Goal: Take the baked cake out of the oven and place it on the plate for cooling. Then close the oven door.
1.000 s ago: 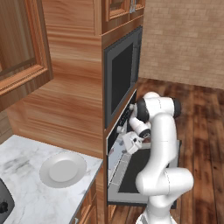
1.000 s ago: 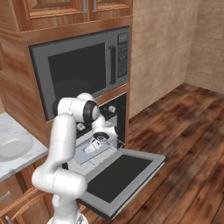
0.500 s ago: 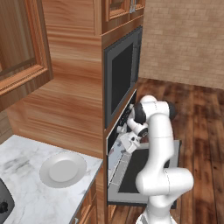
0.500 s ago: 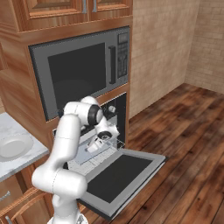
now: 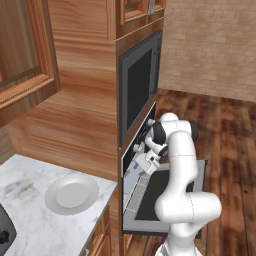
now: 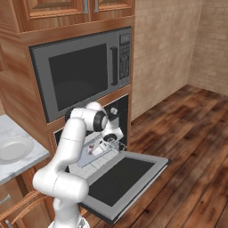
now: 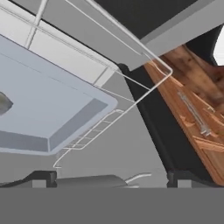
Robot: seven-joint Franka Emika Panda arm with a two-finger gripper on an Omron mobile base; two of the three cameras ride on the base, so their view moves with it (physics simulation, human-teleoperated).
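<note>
Since the earlier frames the arm has pushed further in toward the oven (image 6: 91,147), elbow folding closer to the cabinet front, pincer (image 6: 108,143) now right at the oven mouth. Pincer is released, jaws spread wide, nothing between them; hand view shows both dark tips at the bottom edge with a gap. Oven door (image 6: 122,178) hangs fully down, flat, its inside face up, below the pincer. In hand view a pale grey tray (image 7: 48,113) sits on a wire rack (image 7: 131,70) just ahead and to the left of the tips. Baked cake (image 6: 91,148) seems to be the small pale thing with a red dot on the tray inside the oven, just left of and beyond the pincer, too small to tell its axis. Judgement: next move needs the pincer to swing inward over the tray; tray lip and rack wires are what could get in the way. Plate (image 5: 72,193) waits on the marble bench (image 5: 30,220), well apart, left of the oven. Microwave (image 6: 84,71) is above.
</note>
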